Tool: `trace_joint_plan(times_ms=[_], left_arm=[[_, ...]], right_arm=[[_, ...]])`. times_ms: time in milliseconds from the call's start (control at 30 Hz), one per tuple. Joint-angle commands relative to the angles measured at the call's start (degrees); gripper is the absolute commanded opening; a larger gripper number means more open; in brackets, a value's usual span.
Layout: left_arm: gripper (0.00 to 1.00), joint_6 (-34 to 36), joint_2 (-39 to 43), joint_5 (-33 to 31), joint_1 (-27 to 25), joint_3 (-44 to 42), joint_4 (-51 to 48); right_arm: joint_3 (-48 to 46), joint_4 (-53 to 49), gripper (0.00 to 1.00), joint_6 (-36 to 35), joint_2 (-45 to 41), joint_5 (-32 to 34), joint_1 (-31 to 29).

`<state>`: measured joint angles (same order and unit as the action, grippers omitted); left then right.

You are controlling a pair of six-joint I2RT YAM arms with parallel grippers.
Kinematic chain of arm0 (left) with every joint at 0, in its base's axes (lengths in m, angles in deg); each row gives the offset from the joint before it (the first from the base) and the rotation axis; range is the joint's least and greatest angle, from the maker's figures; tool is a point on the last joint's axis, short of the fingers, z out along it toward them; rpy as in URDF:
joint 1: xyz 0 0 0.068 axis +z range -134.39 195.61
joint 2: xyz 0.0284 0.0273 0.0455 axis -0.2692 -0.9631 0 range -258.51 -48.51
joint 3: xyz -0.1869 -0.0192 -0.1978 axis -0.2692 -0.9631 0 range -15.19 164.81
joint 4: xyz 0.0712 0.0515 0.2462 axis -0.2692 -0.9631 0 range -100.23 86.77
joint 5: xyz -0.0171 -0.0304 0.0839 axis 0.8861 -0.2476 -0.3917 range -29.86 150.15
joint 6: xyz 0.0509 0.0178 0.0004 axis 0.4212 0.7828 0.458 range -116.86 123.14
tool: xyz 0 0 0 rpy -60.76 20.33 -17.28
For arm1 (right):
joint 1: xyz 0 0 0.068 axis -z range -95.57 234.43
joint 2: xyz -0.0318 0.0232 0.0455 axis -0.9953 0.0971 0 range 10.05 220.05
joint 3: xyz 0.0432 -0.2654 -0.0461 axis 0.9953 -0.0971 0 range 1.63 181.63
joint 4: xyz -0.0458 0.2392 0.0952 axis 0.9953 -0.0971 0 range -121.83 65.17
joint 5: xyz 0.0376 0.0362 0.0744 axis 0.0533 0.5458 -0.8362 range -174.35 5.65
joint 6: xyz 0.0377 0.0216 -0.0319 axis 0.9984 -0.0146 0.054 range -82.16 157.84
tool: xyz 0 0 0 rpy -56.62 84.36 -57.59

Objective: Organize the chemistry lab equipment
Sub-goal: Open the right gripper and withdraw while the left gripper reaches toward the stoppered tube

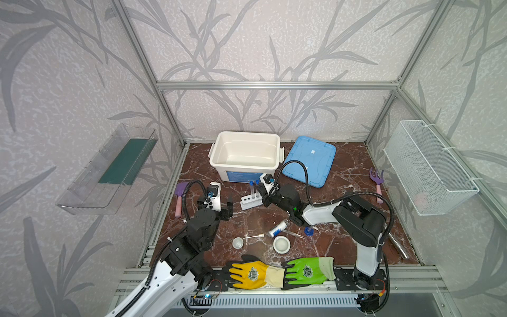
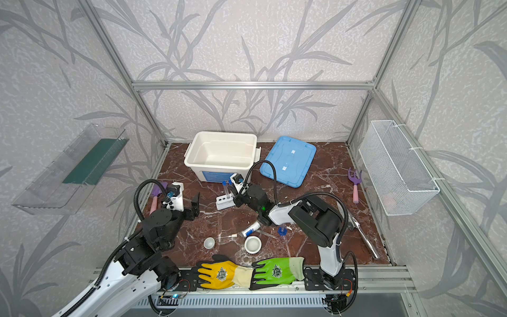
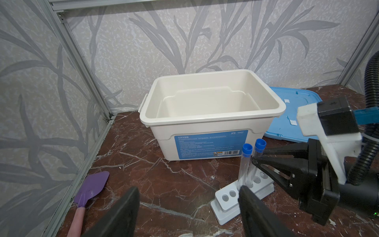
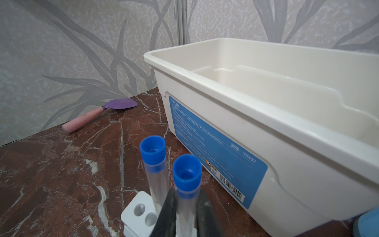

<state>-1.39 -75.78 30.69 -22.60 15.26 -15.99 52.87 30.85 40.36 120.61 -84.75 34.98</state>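
Gloves (image 1: 248,271) lie at six o'clock. Right gripper (image 4: 185,202) clamps a tube (image 4: 186,174) upright at the rack (image 4: 138,215); left gripper (image 3: 188,205) gapes empty.

right claw (image 3: 255,157) tight on a blue-capped test tube (image 3: 259,144) at the white rack (image 3: 228,204), white bin (image 3: 205,125) behind

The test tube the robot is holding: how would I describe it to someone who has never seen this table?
Find the big white bin at the back of the table; a small white rack sits in front of it. Two blue-capped tubes rise from it, and yours is the one pinched between the black fingers of the right hand.
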Motion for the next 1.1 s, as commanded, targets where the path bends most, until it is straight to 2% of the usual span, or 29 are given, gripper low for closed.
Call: trace_joint_plan(times_ms=[0,100,400,600,900,1067], left_arm=[[0.77,-0.21,-0.33,0.74,0.18,-0.31,0.38],[0.77,0.05,-0.42,0.98,0.18,-0.27,0.31],[0.77,0.40,-0.84,3.06,0.18,0.26,0.10],[0.77,1.02,-1.73,5.54,0.20,1.22,-0.98],[0.77,1.66,-1.50,7.46,0.22,2.53,-3.11],[0.76,5.82,-3.63,10.99,0.25,4.55,-6.44]], right_arm=[[-0.53,0.73,0.13,0.14,-0.01,0.74,-0.56],[-0.70,0.22,0.17,-0.30,-1.24,0.93,-0.54],[-1.67,-3.26,0.19,-2.52,-7.29,0.67,-0.51],[-2.29,-6.51,0.26,-4.10,-11.58,0.57,-0.56],[-3.14,-4.65,0.26,-2.45,-9.75,0.79,-0.56],[-3.24,-6.62,0.26,-3.79,-12.45,1.71,-0.37]])
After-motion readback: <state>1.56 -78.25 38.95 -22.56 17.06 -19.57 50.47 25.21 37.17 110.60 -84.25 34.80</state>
